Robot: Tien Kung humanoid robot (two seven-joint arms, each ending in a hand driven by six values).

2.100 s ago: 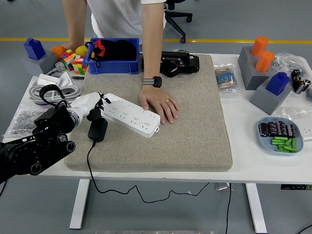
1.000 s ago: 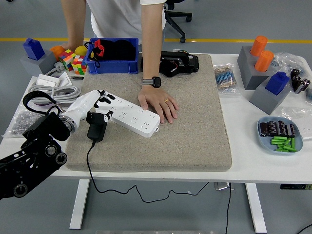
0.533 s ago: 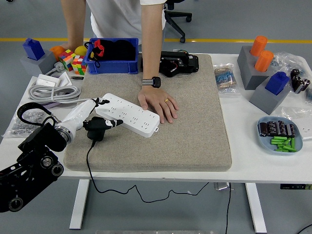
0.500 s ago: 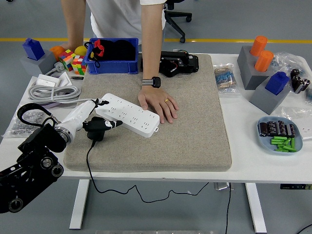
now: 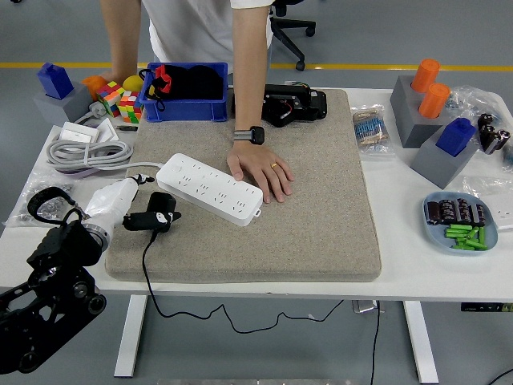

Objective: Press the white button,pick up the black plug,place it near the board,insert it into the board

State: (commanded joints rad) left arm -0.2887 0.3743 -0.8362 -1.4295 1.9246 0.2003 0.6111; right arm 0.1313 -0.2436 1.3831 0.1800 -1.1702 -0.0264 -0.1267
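Observation:
The white power strip (image 5: 206, 187) lies aslant on the grey felt mat (image 5: 321, 208), at its left middle. A person's hand (image 5: 262, 171) rests flat against the strip's right end. My left hand (image 5: 132, 216), white with dark fingertips, is at the mat's left edge, in front of the strip's left end. It is open at the black plug (image 5: 161, 214), which lies on its side just in front of the strip and apart from it. The plug's black cord (image 5: 147, 261) hangs over the table's near edge. My right arm is out of view.
A blue bin (image 5: 186, 92), coloured cubes (image 5: 120, 100) and a black device (image 5: 292, 104) stand at the back. A coiled white cable (image 5: 80, 152) lies left of the mat. Grey blocks with orange cylinders (image 5: 425, 96) and a plate of small parts (image 5: 461, 224) are on the right.
My left arm has drawn back to the left and toward the near edge. The black plug stayed in about the same place, in front of the strip. The person's hand stayed put.

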